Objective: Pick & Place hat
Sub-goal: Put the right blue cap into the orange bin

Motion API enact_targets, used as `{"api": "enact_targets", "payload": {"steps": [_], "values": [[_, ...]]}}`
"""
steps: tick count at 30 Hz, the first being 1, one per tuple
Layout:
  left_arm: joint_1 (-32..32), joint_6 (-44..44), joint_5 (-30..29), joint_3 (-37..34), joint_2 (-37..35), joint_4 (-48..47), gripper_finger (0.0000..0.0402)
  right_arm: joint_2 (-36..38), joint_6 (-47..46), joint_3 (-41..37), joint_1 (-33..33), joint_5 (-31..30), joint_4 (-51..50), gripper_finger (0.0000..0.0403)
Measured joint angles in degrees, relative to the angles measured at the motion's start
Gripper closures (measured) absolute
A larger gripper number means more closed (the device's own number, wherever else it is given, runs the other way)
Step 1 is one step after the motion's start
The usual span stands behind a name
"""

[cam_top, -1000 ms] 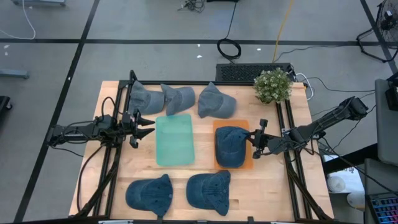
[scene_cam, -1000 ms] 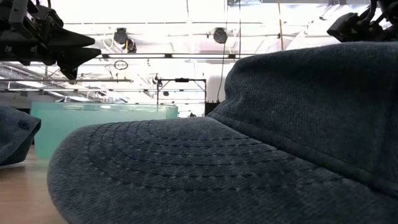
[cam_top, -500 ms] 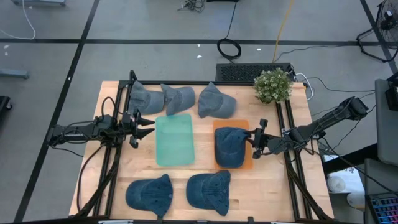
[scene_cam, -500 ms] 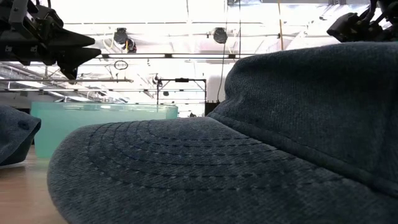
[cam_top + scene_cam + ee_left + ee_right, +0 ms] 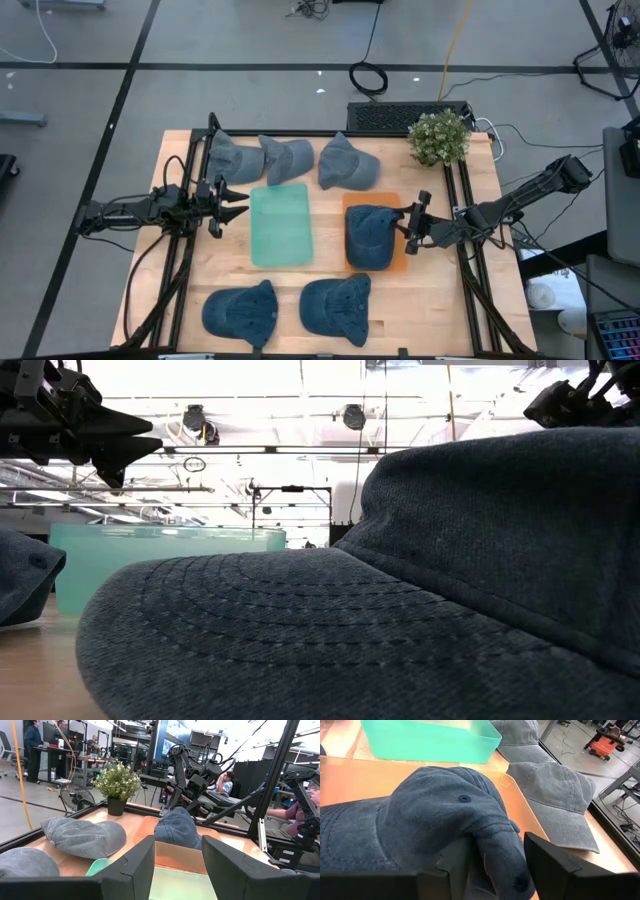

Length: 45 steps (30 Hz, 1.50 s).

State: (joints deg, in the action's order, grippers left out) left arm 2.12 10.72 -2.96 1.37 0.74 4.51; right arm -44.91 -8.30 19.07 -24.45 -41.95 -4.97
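Note:
The dark blue denim hat (image 5: 370,235) lies crown up on the orange tray (image 5: 398,263), right of the green tray (image 5: 280,225). My right gripper (image 5: 413,228) sits level at the hat's right side, open. In the right wrist view its fingers (image 5: 547,865) stand on either side of a bunched fold (image 5: 497,847) of the hat (image 5: 440,820). My left gripper (image 5: 234,201) hovers open above the table at the green tray's left edge and holds nothing. The left wrist view looks across the green tray (image 5: 182,885) at the hat (image 5: 177,827). My right gripper comes level from the table's right side, open around the bunched fold (image 5: 497,847) at the crown's edge. The cloth fills much of the gap between the fingers. Whether they touch it cannot be told. The hat rests on the orange tray.
Three more denim hats lie along the far edge (image 5: 232,157) (image 5: 287,158) (image 5: 347,163) and two along the near edge (image 5: 240,312) (image 5: 337,307). A potted plant (image 5: 438,137) stands at the far right corner. People and equipment show in the room beyond the table.

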Motion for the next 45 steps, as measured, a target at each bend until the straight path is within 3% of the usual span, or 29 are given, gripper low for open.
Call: {"api": "enact_targets", "payload": {"steps": [16, 24, 29, 34, 41, 45], "values": [[0.0, 0.0, 0.0, 0.0, 0.0, 0.0, 0.0231, 0.0, -1.1, 3.8, 0.0, 0.5, 0.0, 0.0161], [0.0, 0.0, 0.0, 0.0, 0.0, 0.0, 0.0231, 0.0, -0.5, 10.1, 0.0, 9.5, 0.3, 0.0174], [0.0, 0.0, 0.0, 0.0, 0.0, 0.0, 0.0231, -2.6, -0.1, 13.0, 0.0, 15.9, 0.2, 0.0202], [0.0, 0.0, 0.0, 0.0, 0.0, 0.0, 0.0231, -11.7, 0.4, 18.6, -0.1, 22.9, -2.7, 0.0267], [0.0, 0.0, 0.0, 0.0, 0.0, 0.0, 0.0231, -25.3, 1.4, 30.6, 0.3, 25.7, -23.4, 0.0386], [0.0, 0.0, 0.0, 0.0, 0.0, 0.0, 0.0231, -29.0, -1.6, 32.3, 2.3, 25.7, -29.1, 0.0393]]}}
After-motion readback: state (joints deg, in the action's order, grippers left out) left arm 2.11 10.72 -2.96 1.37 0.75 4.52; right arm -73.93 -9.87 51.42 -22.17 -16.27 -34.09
